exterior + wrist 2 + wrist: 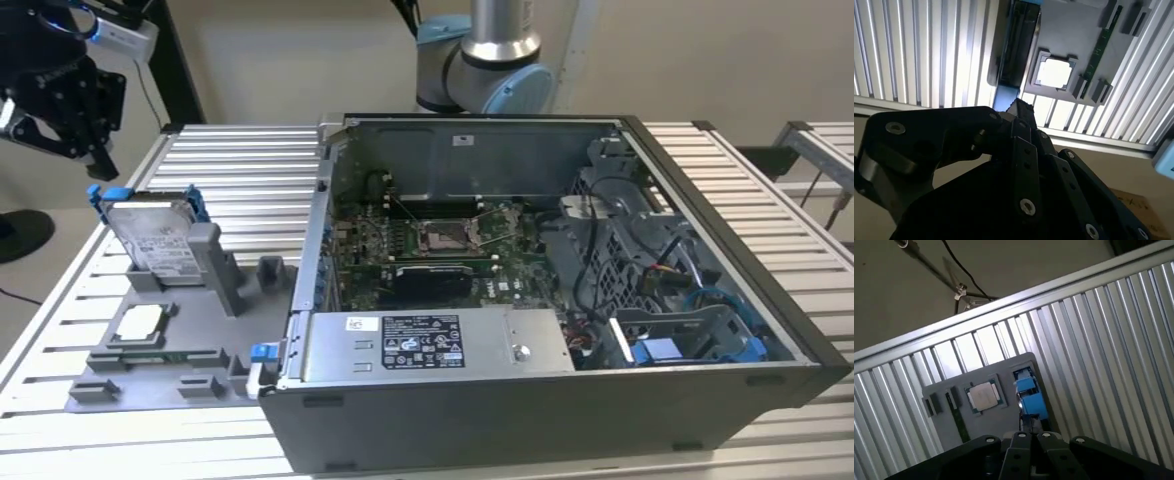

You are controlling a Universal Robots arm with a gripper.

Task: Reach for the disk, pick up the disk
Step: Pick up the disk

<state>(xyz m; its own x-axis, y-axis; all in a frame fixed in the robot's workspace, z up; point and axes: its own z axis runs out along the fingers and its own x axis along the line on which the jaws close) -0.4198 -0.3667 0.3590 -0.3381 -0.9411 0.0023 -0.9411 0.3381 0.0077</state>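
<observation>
The disk (151,240) stands on edge in a grey holder (200,330) on the slatted table, at the exterior view's left. It is silver with a white label and a blue bracket along its edges. My black gripper (99,168) hangs above it, a little toward the exterior view's left, apart from it and shut on nothing. In the second wrist view the gripper (1019,104) points down at the disk (1018,47), seen edge-on. In the first wrist view the disk's blue bracket (1029,395) lies just beyond the gripper (1033,434).
A small square silver chip (138,324) and a green memory stick (1106,35) rest in the grey holder. An open computer case (534,290) stands right of the holder in the exterior view. The table edge and the floor (929,285) lie beyond the holder.
</observation>
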